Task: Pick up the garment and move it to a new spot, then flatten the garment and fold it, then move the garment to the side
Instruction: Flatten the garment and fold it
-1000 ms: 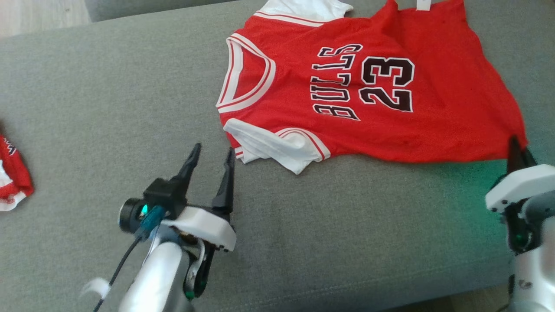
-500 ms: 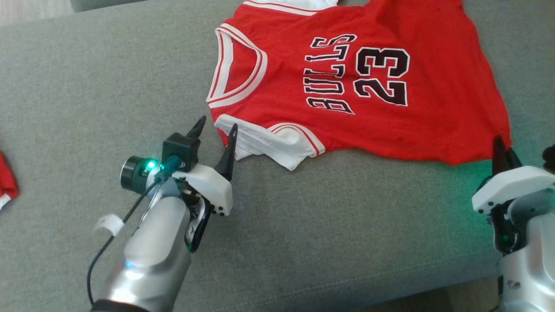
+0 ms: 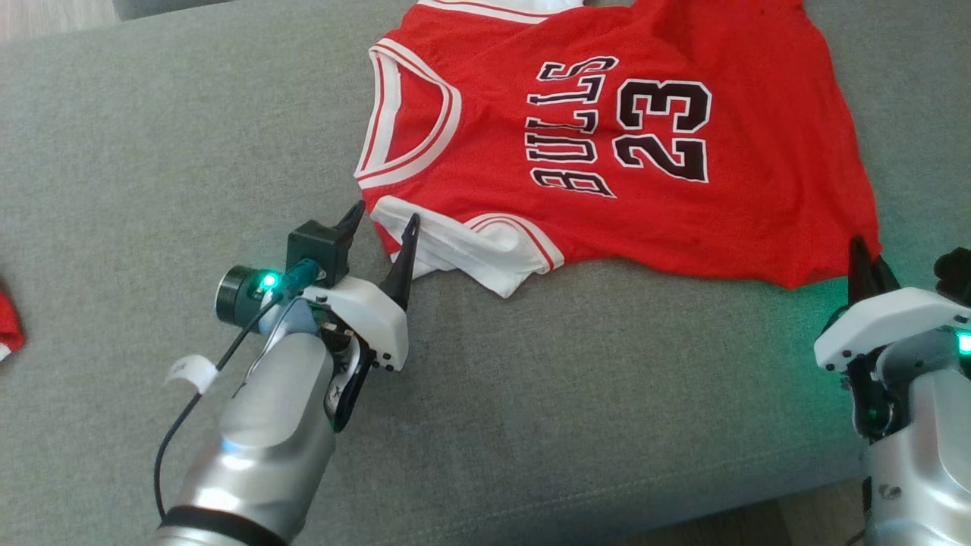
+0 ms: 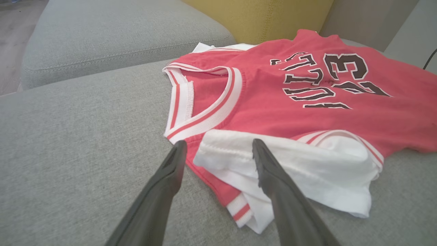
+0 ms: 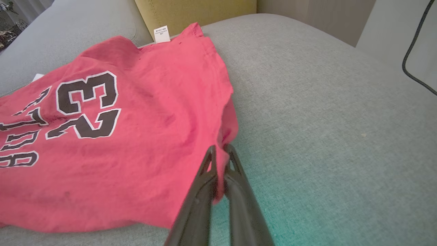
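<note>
- right hand (image 5: 220, 150) pinches jersey (image 3: 493, 152) hem corner at 4 o'clock, likely as anchor
- left hand (image 3: 384, 214) wide, straddling bunched sleeve (image 4: 290, 160) at 8 o'clock, probably to spread it

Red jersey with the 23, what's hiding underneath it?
The red jersey lies on the grey cushion, which shows all around its edges. The patch right under the cloth is covered, so whether anything else is tucked there cannot be seen.

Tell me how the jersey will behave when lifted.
Likely floppy: the jersey wrinkles and bunches where the right gripper pinches its hem. Probably light, thin cloth lying flat. The folded sleeve may well flop open.
</note>
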